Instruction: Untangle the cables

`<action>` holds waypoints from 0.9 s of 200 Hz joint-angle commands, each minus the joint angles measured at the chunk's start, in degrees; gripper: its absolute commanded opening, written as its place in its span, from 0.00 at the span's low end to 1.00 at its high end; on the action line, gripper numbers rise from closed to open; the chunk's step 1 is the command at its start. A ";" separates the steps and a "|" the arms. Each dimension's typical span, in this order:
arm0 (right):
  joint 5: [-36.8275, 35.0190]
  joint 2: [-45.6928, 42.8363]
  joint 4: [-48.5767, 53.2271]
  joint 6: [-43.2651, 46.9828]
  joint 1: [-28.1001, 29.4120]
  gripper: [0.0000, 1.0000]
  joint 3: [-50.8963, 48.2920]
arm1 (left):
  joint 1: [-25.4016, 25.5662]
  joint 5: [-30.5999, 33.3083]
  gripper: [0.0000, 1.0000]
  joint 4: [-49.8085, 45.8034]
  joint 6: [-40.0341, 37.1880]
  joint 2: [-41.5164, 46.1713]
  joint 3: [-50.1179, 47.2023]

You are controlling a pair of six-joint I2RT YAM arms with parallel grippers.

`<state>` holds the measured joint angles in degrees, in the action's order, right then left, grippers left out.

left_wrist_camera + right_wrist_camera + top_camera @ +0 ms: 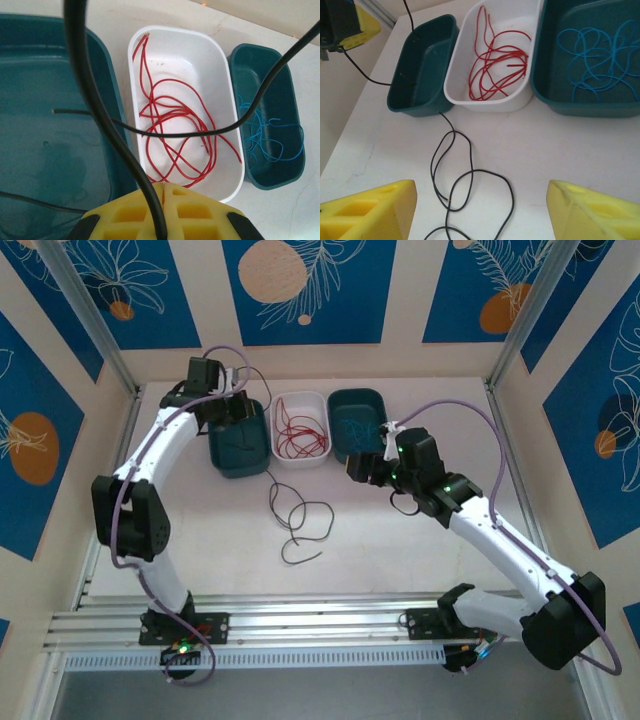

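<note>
My left gripper (238, 402) hangs over the left teal bin (222, 462), its yellow fingers (200, 212) shut on a black cable (94, 100). That cable hangs down into the bin; another black cable lies in loose loops on the table (271, 498). Red cables (175, 130) lie coiled in the white bin (300, 457). Blue cables (592, 57) lie in the right teal bin (357, 400). My right gripper (480, 212) is open well above the table, with the black loops (470, 148) lying between and ahead of its fingers, not touched.
The three bins stand side by side at the back of the table. Metal frame posts (85, 315) and patterned walls close in the sides and back. A rail (300, 625) runs along the near edge.
</note>
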<state>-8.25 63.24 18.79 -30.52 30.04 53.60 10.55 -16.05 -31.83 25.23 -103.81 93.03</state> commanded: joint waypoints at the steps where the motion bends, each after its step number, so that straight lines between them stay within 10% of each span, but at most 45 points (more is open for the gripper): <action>1: -1.40 -1.42 1.91 0.33 -0.51 0.70 -1.03 | -1.41 -0.88 0.00 2.73 3.73 -2.36 -1.49; 61: -0.73 -2.07 1.87 -0.24 -1.52 0.70 -2.17 | -4.21 1.00 0.00 4.75 7.21 -6.59 -5.86; 180: 0.94 -1.03 1.20 -0.65 -2.09 0.70 -2.10 | -4.49 3.95 0.39 3.71 5.90 -5.68 -7.34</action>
<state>-8.58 62.26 20.45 -30.57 28.36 51.99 6.44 -13.61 -27.90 31.48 -111.83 86.46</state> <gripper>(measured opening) 0.703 0.358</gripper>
